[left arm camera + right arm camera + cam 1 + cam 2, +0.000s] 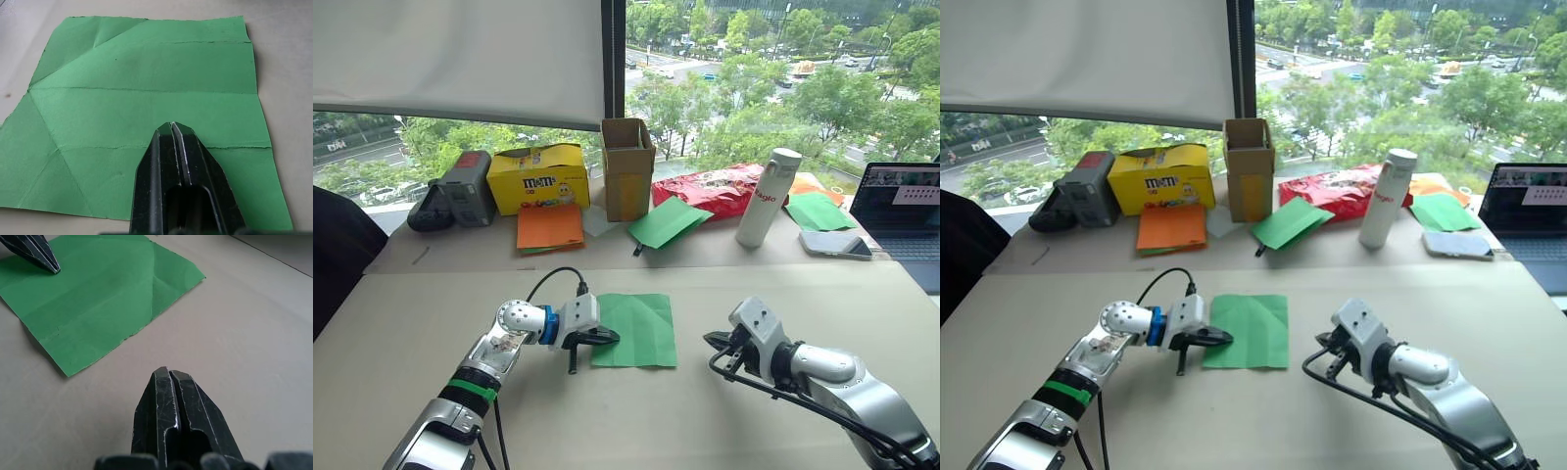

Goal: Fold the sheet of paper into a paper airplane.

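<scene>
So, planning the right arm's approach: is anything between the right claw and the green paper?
No. Just bare table between the right claw and the green paper, seen from the right wrist.

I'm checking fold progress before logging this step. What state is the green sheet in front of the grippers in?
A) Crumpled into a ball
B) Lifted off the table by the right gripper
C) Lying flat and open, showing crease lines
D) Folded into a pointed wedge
C: the sheet of paper lies spread flat on the table, crease lines crossing it, the shut left gripper over its left edge.
</scene>
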`<state>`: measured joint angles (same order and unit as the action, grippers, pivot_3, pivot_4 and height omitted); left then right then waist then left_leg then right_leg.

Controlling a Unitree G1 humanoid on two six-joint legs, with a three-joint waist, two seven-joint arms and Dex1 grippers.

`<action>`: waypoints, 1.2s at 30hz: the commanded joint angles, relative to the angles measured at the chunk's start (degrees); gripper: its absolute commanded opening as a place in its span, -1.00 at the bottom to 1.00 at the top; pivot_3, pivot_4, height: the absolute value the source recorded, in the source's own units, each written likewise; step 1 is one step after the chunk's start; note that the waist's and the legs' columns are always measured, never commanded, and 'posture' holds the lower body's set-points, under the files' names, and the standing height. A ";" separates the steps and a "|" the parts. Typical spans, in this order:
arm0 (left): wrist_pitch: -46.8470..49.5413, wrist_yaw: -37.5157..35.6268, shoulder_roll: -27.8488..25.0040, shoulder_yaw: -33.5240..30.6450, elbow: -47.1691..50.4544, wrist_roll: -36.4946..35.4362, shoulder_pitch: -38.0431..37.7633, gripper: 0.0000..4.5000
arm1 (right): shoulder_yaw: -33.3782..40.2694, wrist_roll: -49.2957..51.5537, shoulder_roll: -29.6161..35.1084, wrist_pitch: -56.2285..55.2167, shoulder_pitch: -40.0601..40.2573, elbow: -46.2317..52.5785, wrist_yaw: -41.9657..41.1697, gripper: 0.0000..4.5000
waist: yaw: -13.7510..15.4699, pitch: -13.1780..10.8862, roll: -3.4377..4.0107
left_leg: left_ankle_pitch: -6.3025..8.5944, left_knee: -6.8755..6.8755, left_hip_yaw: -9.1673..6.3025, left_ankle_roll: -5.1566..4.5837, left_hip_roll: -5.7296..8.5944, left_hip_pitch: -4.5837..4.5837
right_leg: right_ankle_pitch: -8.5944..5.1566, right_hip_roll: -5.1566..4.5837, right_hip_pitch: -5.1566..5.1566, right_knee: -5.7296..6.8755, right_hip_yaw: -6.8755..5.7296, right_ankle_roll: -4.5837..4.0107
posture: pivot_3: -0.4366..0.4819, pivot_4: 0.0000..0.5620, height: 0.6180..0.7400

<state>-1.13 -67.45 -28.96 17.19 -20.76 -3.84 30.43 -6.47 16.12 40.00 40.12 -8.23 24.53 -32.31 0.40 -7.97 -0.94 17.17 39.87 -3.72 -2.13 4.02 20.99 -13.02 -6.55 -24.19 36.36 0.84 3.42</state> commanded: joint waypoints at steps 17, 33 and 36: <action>7.57 6.74 0.34 1.77 3.58 3.30 -4.48 -0.99 | -14.91 -15.92 -5.81 -19.75 -23.15 -28.55 -15.34 -1.00 | -0.18 0.28 0.03 | -0.18 0.01 0.01 0.32 -0.01 -0.03 | 0.03 0.00 0.04 -0.09 0.01 0.03 | -0.05 -0.47 1.00; 7.85 6.88 0.86 1.87 4.08 2.99 -4.09 -0.99 | -8.53 -12.13 -9.09 -21.91 -19.45 -27.71 -18.39 -1.00 | -0.06 0.28 0.03 | -0.17 0.00 0.00 0.30 0.01 -0.01 | 0.03 -0.02 0.02 -0.11 0.02 0.03 | -0.05 -0.47 1.00; 7.75 6.64 0.82 1.89 4.26 2.89 -4.15 -0.99 | -7.15 -12.19 -8.38 -20.71 -19.80 -27.09 -17.58 -1.00 | -0.03 0.28 0.03 | -0.17 0.00 0.00 0.30 0.01 -0.01 | 0.03 -0.02 0.00 -0.11 0.02 0.03 | -0.05 -0.47 1.00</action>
<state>5.13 -61.01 -28.00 17.27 -14.44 -3.32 27.21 -16.23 3.42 30.93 19.26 -27.31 -4.37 -50.33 0.37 -7.69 -0.90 17.00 39.86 -3.72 -1.82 4.03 20.99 -12.99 -6.57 -24.19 36.25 0.86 3.45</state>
